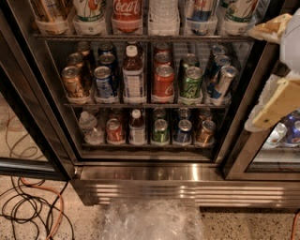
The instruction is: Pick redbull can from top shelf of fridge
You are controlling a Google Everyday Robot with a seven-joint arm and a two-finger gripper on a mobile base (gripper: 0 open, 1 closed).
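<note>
The fridge [145,173] stands open in front of me, with grey wire racks. The top shelf [140,37] runs along the upper edge and holds tall cans and a red cola can [127,11]. The redbull can [202,11], blue and silver with a red mark, stands on that shelf right of centre, its top cut off by the frame edge. My gripper [255,77] is at the right edge, in front of the dark door frame. Its cream fingers [276,105] are spread apart and empty, right of and below the redbull can.
The middle rack holds short cans, a red cola can [163,82], a green can [192,83] and slim blue-silver cans [222,79]. The lower rack holds small cans and bottles. Cables [33,206] lie on the floor at left. Crumpled clear plastic [150,220] lies below the steel base.
</note>
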